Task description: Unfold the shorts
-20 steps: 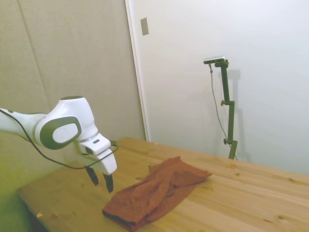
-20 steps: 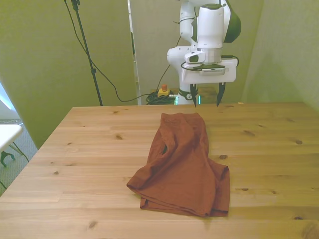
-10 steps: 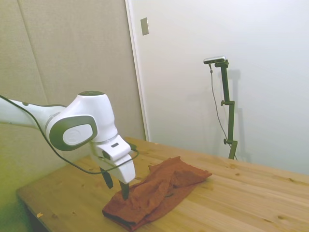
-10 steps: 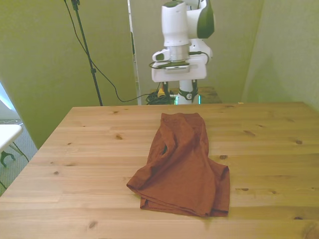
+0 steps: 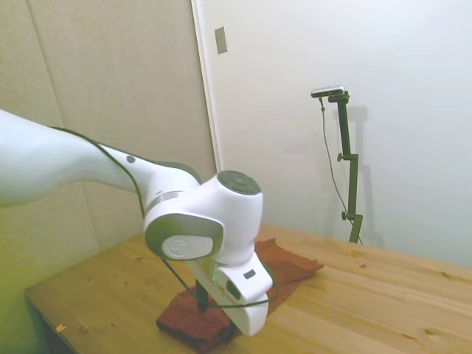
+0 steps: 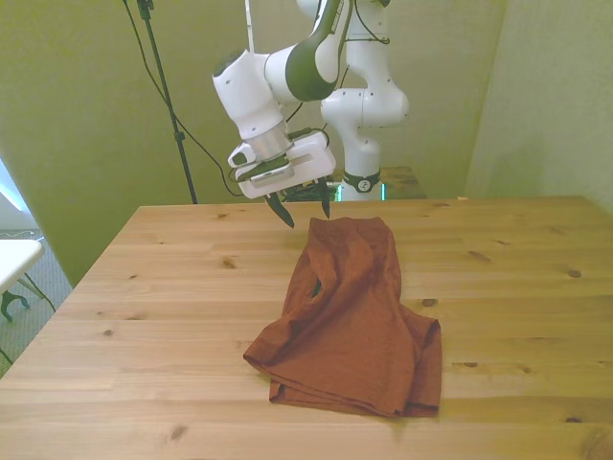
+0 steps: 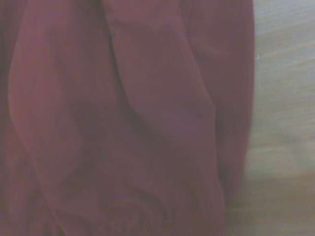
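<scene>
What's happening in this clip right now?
A white robot arm is working on a pair of rust-red shorts that lie crumpled and folded on a wooden table. Its hand hangs open over the far end of the shorts, nearest the robot's base, holding nothing. No unfolding has begun.

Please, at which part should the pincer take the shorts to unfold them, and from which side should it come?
Probably the far end of the shorts, the narrow edge near the robot, where the open pincer hangs above the table. Come from above. The cloth lies folded, with its wider layered end toward the camera, so lifting one free top layer at an edge should open it; the wrist view shows only blurred folds.
</scene>
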You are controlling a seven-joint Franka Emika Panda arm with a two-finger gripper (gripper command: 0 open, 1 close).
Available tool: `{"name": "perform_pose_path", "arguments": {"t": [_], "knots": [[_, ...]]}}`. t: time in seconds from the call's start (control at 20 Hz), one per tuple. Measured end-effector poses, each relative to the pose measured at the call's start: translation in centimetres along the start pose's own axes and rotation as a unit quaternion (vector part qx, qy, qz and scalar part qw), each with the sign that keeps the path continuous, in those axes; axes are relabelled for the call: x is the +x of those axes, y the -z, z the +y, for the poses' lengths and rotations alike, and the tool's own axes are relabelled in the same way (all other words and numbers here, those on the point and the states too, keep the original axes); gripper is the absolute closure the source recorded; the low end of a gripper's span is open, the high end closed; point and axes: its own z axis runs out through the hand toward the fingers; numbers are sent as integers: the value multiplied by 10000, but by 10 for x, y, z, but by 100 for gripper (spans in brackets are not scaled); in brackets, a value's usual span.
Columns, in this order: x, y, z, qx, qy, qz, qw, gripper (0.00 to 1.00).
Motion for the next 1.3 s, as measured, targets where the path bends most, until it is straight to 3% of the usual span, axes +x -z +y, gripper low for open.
{"name": "perform_pose_path", "arguments": {"t": [0.25, 1.3], "knots": [[2, -23, -10, -126, 299, -417, 9986, 100], [-3, -27, -17, -154, 423, -443, 9980, 100]]}}
